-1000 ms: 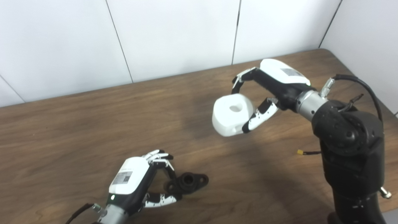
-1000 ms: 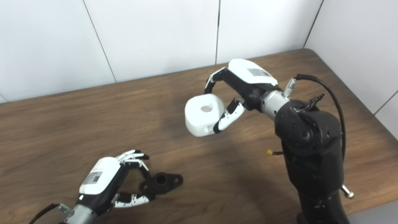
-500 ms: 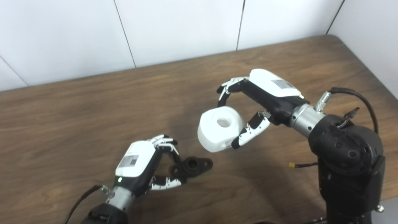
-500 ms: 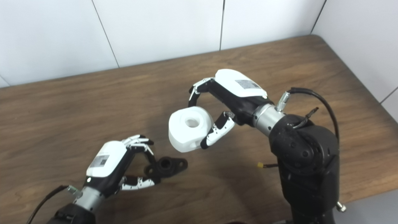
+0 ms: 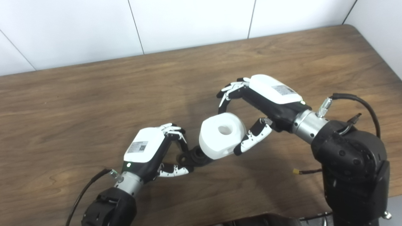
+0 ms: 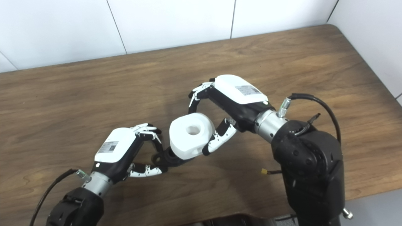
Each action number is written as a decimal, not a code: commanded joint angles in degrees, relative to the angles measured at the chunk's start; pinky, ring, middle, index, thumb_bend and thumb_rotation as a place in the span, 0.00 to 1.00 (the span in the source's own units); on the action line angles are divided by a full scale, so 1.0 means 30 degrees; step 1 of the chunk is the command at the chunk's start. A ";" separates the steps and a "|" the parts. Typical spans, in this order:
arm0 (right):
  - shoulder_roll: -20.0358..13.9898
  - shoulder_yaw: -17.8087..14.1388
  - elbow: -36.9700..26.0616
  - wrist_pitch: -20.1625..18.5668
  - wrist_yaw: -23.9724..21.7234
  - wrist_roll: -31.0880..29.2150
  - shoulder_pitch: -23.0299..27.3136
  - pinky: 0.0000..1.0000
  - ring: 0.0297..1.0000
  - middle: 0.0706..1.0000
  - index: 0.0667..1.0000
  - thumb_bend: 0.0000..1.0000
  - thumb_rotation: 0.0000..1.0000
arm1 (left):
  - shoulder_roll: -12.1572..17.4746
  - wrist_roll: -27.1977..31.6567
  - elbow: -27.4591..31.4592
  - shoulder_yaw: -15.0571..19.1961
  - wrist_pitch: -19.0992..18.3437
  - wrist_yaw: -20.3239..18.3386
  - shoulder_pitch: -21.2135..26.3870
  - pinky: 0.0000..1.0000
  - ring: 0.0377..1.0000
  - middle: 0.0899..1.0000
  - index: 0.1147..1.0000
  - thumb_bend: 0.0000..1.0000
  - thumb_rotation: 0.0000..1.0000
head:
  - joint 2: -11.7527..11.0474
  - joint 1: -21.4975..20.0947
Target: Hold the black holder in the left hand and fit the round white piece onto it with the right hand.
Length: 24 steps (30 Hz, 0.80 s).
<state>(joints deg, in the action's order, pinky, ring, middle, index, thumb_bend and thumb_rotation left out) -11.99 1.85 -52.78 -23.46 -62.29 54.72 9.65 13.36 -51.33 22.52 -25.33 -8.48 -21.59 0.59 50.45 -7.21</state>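
White piece meets black holder over the wooden table (image 5: 78,94).

The right hand (image 5: 263,100) grips the round white piece (image 5: 222,134), its central hole facing up, directly over the black holder (image 5: 192,157) and overlapping it. The left hand (image 5: 150,150) pinches the holder's left end, low over the tabletop.

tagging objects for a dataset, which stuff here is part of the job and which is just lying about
Part of the job:
- black holder, held by the left hand
- round white piece, held over it by the right hand

Just lying about:
- loose cable end with yellow connector on the table
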 commanded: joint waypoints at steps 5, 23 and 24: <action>-0.0206 0.0256 -0.0050 0.0552 0.1142 -0.0437 0.0393 0.95 0.88 0.79 0.44 0.52 0.15 | -0.0059 0.0085 -0.0690 -0.0444 -0.1069 -0.1942 -0.0298 0.80 0.87 0.78 0.42 0.51 0.05 | 0.0042 0.0077; -0.0112 0.1712 0.1525 0.1971 0.3353 -0.0382 0.0676 0.90 0.88 0.79 0.44 0.52 0.15 | -0.0020 0.0060 -0.0843 -0.0670 -0.1255 -0.2062 -0.0171 0.81 0.87 0.78 0.42 0.51 0.05 | 0.0050 0.0235; -0.0053 0.1807 0.1568 0.1923 0.3375 -0.0289 0.0673 0.90 0.88 0.79 0.44 0.52 0.15 | -0.0022 0.0002 -0.0817 -0.0693 -0.1314 -0.2130 -0.0159 0.81 0.87 0.78 0.42 0.51 0.06 | 0.0050 0.0235</action>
<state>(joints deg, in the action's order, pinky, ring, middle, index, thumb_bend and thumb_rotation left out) -12.44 7.20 -47.19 -19.13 -53.97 53.87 10.05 13.05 -51.62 22.66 -25.99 -10.18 -23.14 1.65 50.54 -6.50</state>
